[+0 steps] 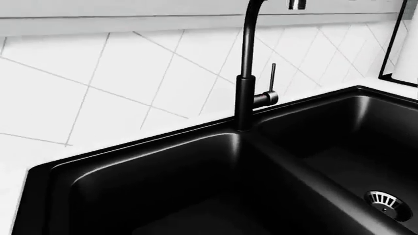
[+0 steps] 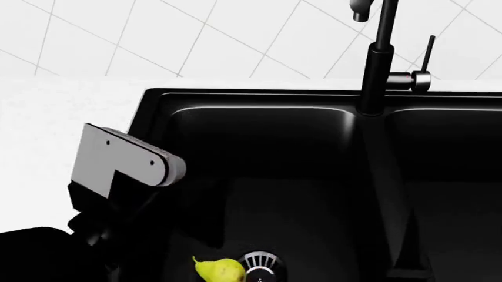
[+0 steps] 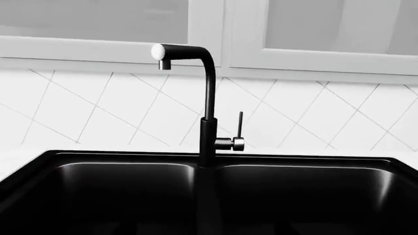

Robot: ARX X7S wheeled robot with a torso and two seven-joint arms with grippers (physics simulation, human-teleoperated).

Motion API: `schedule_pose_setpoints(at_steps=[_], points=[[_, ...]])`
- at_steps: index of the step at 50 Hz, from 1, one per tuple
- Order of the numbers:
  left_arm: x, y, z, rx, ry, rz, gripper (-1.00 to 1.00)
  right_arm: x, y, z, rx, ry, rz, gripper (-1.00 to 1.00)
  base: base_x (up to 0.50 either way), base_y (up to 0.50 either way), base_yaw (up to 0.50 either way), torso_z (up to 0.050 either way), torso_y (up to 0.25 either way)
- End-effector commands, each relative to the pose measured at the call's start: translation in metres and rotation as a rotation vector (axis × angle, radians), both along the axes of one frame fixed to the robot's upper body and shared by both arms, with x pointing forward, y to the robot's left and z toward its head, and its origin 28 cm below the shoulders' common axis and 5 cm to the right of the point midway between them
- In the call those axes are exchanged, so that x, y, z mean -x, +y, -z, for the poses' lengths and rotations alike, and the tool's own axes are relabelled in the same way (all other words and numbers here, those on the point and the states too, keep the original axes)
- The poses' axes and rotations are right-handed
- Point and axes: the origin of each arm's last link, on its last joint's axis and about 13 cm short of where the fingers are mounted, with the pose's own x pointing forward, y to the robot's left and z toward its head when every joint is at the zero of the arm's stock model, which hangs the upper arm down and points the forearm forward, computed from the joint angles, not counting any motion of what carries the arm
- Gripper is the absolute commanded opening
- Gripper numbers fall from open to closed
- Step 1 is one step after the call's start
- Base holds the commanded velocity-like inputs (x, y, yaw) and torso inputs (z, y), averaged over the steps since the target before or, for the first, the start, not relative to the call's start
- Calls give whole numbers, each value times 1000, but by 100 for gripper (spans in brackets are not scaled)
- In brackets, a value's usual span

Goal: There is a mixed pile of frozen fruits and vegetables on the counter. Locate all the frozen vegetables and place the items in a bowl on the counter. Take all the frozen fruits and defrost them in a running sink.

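A yellow-green pear [image 2: 216, 271] lies on the floor of the black sink's [image 2: 259, 100] left basin, beside a round silver drain strainer [image 2: 261, 262]. My left arm, with its grey wrist link [image 2: 117, 161], reaches over that basin. Beyond the link, the left gripper [image 2: 208, 223] is dark against the black basin, above and apart from the pear, and its jaws cannot be made out. The tall black faucet [image 2: 378, 64] stands at the divider, its spout over the left basin, and no water shows. The right gripper shows partly, dark, at the lower right; the bowl, vegetables and pile are out of view.
The faucet's side lever [image 2: 429, 53] points up, and in the right wrist view the lever [image 3: 240, 125] is also upright. White counter [image 2: 63, 106] borders the sink on the left, with a tiled wall behind. The other basin's strainer [image 1: 386, 203] shows. A black-framed white object [image 1: 405, 44] stands at the far side.
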Motion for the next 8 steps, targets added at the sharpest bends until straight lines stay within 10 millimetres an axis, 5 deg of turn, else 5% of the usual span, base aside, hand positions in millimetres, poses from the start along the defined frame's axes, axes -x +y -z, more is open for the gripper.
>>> schedule_pose_setpoints(at_steps=[1,8], points=[[31,25,-3,59,-37,-76,100,0,2,3,13,9,-10,100,0,0,0,0,0],[54,38,8,60,-48,-115,100,1,2,4,17,12,-10,100,0,0,0,0,0]])
